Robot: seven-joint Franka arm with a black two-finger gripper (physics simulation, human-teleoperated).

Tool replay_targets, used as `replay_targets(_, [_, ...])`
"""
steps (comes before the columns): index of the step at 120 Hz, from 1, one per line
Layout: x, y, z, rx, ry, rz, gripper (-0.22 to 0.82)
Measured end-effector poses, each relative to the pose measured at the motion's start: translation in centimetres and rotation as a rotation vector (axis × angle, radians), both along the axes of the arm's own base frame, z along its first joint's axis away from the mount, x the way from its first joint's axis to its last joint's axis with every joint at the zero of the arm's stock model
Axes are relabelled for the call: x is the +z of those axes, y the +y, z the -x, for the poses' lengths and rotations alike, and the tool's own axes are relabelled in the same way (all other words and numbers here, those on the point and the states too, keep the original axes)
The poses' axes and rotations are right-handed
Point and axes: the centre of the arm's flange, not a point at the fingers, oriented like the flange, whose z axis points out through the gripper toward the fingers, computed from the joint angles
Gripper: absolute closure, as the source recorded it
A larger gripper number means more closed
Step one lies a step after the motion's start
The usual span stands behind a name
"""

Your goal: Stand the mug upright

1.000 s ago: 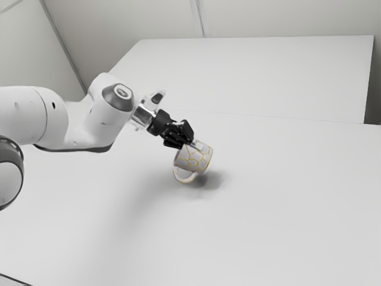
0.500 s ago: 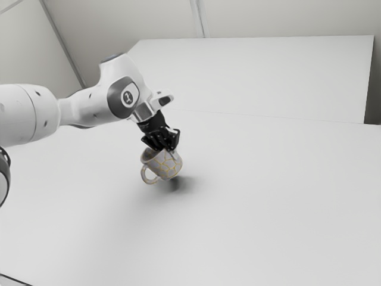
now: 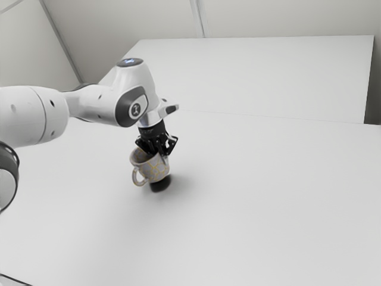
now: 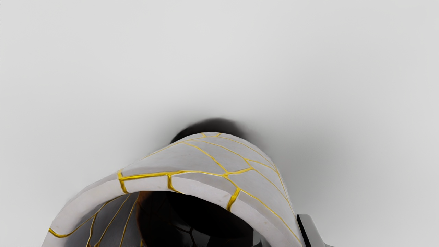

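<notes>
Gripper [image 3: 162, 156] points pretty much down at the mug [image 3: 153, 170], pinched nearly closed on its wall, one finger inside, one outside. Mug's a bit tilted, just over the table [image 3: 268, 202], dark shadow [image 3: 160, 186] right below it.

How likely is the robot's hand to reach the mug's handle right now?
Probably not: the gripper is shut on the mug's wall, away from the handle, so it would likely have to let go first.
</notes>
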Motion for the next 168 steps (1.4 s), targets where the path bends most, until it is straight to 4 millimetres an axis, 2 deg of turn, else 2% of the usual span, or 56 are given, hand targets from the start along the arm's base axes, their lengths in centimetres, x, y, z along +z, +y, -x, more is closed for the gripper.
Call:
replay_targets(52, [-4.0,0.7,-0.3,0.107,0.056,-0.065,0.73])
replay_targets(72, [-4.7,1.3,-0.3,0.144,0.064,-0.075,0.73])
replay_targets(93, [-4.9,1.2,-0.8,0.169,0.06,-0.067,0.37])
replay_targets(110, [-4.2,1.0,-1.0,0.2,0.047,-0.031,0.19])
replay_targets(134, [-2.4,1.1,-0.8,0.251,0.048,0.032,0.07])
replay_targets(168, [0.8,1.1,0.2,0.275,0.066,0.084,0.02])
